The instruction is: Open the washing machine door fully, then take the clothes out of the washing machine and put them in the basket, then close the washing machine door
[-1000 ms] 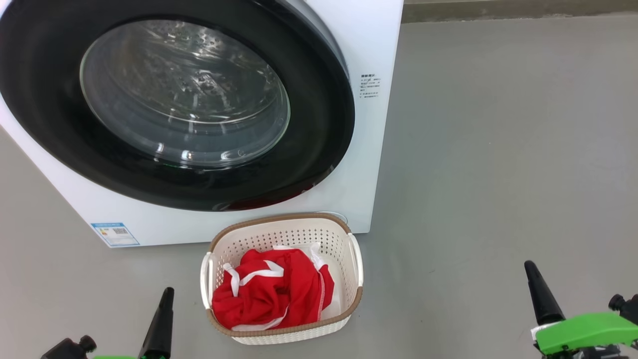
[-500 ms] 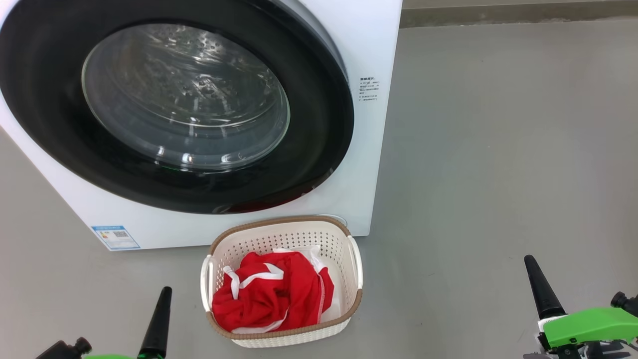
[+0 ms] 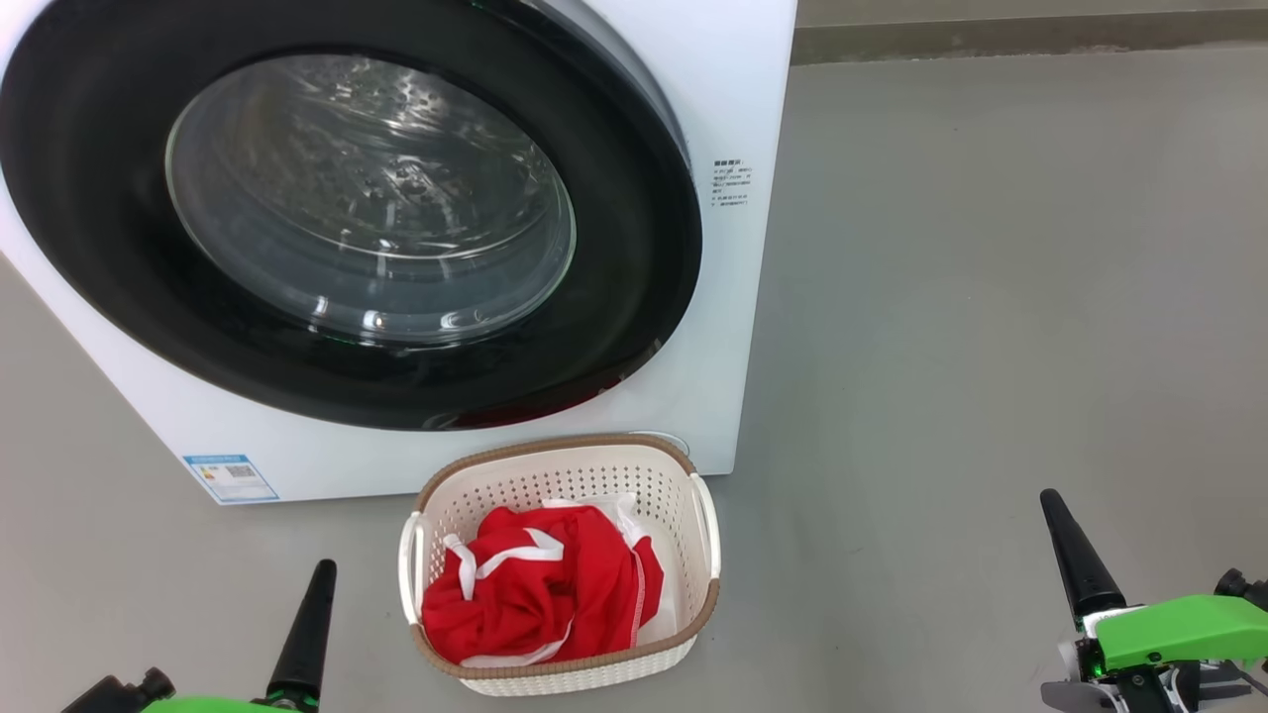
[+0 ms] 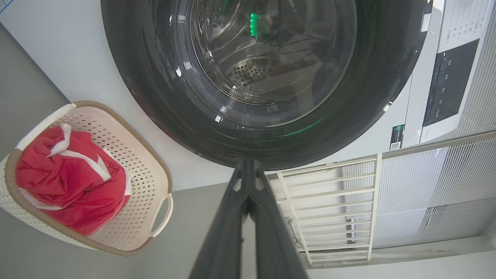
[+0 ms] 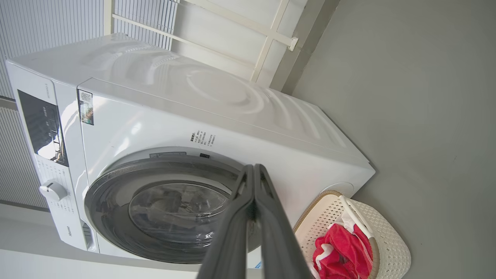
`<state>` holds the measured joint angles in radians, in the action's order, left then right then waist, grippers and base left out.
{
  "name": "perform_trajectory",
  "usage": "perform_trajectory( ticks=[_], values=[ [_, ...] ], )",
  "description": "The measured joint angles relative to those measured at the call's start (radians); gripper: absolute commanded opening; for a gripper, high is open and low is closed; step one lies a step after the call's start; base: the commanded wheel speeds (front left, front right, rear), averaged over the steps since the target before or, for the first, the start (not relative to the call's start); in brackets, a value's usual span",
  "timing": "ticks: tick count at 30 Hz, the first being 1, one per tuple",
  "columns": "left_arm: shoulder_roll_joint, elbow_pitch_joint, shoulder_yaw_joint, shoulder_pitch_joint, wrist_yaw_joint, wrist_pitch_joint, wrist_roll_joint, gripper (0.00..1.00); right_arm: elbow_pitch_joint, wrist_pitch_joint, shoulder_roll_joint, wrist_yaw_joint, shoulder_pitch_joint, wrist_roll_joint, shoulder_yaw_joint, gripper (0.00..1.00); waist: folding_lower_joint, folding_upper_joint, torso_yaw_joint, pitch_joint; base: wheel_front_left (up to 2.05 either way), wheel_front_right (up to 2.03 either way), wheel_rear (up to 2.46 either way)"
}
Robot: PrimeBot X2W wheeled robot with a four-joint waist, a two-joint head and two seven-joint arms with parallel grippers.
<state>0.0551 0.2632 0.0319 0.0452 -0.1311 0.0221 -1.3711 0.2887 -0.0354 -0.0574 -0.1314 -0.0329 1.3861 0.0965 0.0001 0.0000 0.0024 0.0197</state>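
Observation:
The washing machine (image 3: 738, 89) (image 5: 217, 116) stands white at the upper left, and its round black-framed door (image 3: 634, 248) (image 4: 155, 100) (image 5: 112, 228) sits shut against the front. On the floor just in front of it rests the cream basket (image 3: 698, 609) (image 4: 128, 248) (image 5: 391, 248) with the red clothes (image 3: 540, 589) (image 4: 66, 178) (image 5: 341, 252) piled inside. My left gripper (image 3: 322, 574) (image 4: 248, 164) is shut and empty, low and left of the basket. Far to the basket's right, my right gripper (image 3: 1050, 505) (image 5: 254, 167) is shut and empty too.
Grey floor (image 3: 991, 297) spreads wide to the right of the machine. A white barred frame (image 4: 333, 209) and ribbed wall panels (image 4: 445, 186) stand behind the machine. A wall base (image 3: 1030, 30) runs along the far edge.
The whole head picture has slid down slightly, so the camera moved. The right gripper has lifted a little. Door, basket and clothes stay as they were.

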Motion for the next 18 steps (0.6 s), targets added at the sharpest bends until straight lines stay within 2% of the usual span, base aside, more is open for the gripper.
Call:
perform_trajectory(
  ticks=[18],
  values=[
    [-0.003, 0.002, 0.02, 0.013, 0.0, 0.053, -0.179, 0.0, -0.008, -0.052, 0.005, 0.0, -0.016, 0.165, 0.022, 0.0, 0.0, 0.0, -0.002, -0.013, 0.0, 0.0, 0.0]
  ],
)
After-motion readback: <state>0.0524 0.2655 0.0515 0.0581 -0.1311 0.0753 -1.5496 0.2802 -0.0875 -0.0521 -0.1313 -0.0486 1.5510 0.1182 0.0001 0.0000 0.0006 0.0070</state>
